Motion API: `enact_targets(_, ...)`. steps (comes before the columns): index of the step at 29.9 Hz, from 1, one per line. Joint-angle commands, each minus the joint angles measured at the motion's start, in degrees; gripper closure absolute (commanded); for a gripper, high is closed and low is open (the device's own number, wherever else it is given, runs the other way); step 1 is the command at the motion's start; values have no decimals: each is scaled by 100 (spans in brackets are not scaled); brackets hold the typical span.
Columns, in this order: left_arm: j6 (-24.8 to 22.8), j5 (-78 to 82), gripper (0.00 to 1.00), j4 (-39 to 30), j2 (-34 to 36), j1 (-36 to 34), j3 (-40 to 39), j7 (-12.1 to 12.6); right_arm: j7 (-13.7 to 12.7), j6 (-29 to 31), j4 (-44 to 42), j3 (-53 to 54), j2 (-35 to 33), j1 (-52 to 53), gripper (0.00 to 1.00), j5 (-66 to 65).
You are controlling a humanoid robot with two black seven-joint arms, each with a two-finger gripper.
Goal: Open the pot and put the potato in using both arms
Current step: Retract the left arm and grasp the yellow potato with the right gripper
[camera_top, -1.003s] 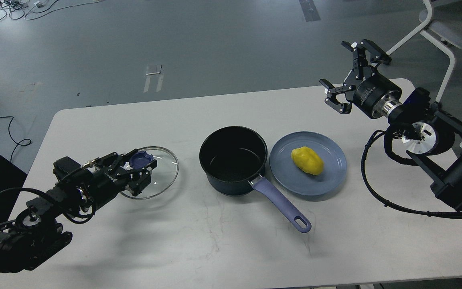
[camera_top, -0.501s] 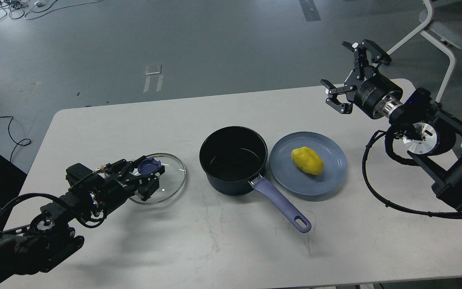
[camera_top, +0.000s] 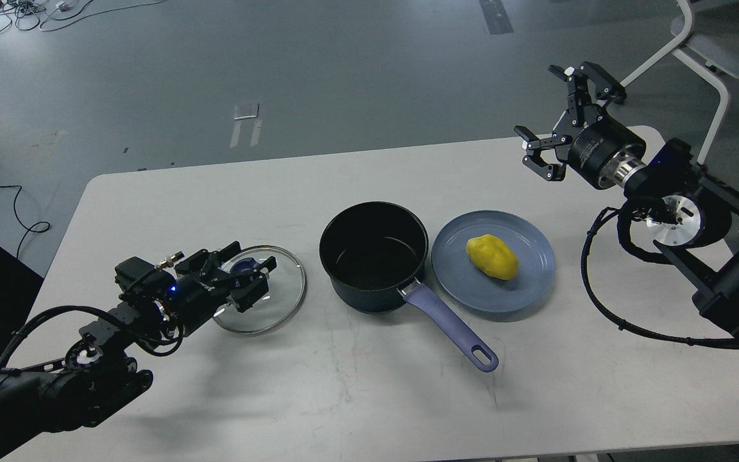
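From my head I look down on a pale table (camera_top: 356, 398) with grey floor beyond its far edge. My left gripper (camera_top: 247, 279) sits low over the left part of the table, right at the blue knob of the glass lid (camera_top: 280, 289). The fingers stand on either side of that knob, but they are dark and partly cover it, so I cannot tell whether they press on it or stand clear. The lid lies left of the pot, near it but apart, with its near rim close to the table; whether it rests flat or hangs slightly tilted I cannot tell.

The pot (camera_top: 373, 253) stands uncovered in the middle of the table, black inside, with its purple handle (camera_top: 450, 330) reaching toward the near right. Just right of the pot lies a blue plate (camera_top: 530, 282), its rim almost touching the pot's wall. The yellow potato (camera_top: 491, 256) lies on that plate, a little left of its middle.

My right gripper (camera_top: 562, 112) hangs above the far right part of the table, well apart from the plate and potato. Its two fingers are spread wide with nothing between them, one pointing up and far, the other low and to the left
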Motion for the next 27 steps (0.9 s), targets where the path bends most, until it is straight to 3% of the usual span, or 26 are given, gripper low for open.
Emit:
enact_targets(1, 0, -1099, 2, -31, -22, -545, -1, -1, 343, 10, 60, -83, -110, 32, 0, -788)
enact_targets(3, 0, -1661, 2, -31, -30, -853, -36, -1, 528, 18, 139, -310, -216, 58, 0, -1218)
enact_targets(5, -319, -2154, 2, -40, -30, -1056, -63, -1, 634, 18, 244, -513, -321, 111, 0, -1562)
enact_targets(9, -2310, -4759, 2, -49, 31, -1583, -351, -1, 818, 18, 639, -1285, -909, 330, 0, -2808)
enact_targets(10, -2316, -4767, 2, -49, 31, -1584, -353, -1, 819, 18, 640, -1288, -911, 331, 0, -2812)
enact_targets(11, -2803, -5542, 2, 12, 31, -1645, -553, 91, 915, 18, 762, -1514, -1076, 435, 0, -3212)
enact_targets(13, -3133, -6669, 2, 30, 14, -1646, -879, 1142, 1204, 18, 833, -2032, -1410, 672, 0, -4152)
enact_targets(15, -3186, -7129, 2, -22, 22, -1628, -1107, 1723, 1485, 18, 825, -2506, -1595, 892, 0, -4960)
enact_targets(18, -3256, -7324, 2, -31, 22, -1611, -1459, 2095, 1697, -34, 798, -3113, -1666, 1104, 0, -5814)
enact_targets(24, -4029, -7413, 2, -67, 22, -1602, -1987, 2386, 1742, -96, 632, -3696, -1649, 1122, 0, -6854)
enact_targets(27, -4170, -7457, 2, -181, 57, -1593, -2014, 2421, 1935, -385, 325, -3923, -1561, 1113, 0, -7162)
